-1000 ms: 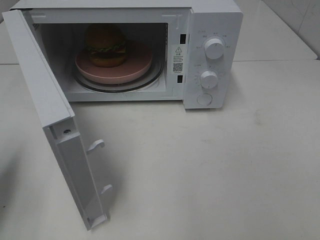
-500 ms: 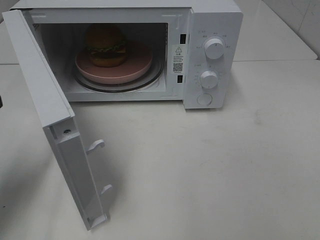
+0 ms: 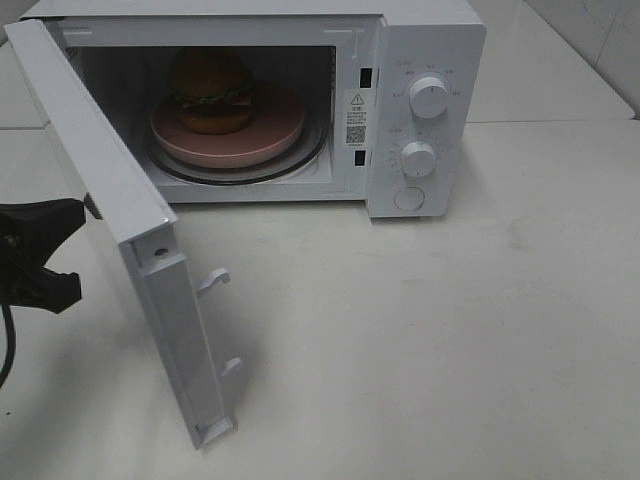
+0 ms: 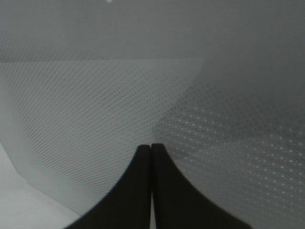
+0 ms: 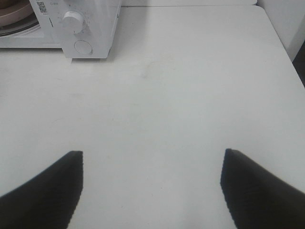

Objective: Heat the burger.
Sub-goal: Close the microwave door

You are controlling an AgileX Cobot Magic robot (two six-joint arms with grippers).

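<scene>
The burger (image 3: 211, 90) sits on a round pink dish (image 3: 270, 135) on the glass turntable inside the white microwave (image 3: 430, 40). The microwave door (image 3: 110, 170) stands partly open, swung out to the left. In the exterior high view my left gripper (image 3: 78, 210) is shut, and its tip is against the door's outer face. The left wrist view shows its fingers (image 4: 143, 162) pressed together right at the door's dotted window (image 4: 190, 95). My right gripper (image 5: 152, 153) stands open over the bare table, holding nothing, and does not appear in the exterior high view.
Two knobs (image 3: 428, 97) and a round button (image 3: 409, 198) are on the microwave's right panel. The door's latch hooks (image 3: 215, 280) stick out from its inner face. The white table (image 3: 450, 340) stretches in front and to the right of the microwave.
My left gripper has come into view at the left edge. The door has swung a little to the right, toward the microwave's opening. The burger and dish have not moved.
</scene>
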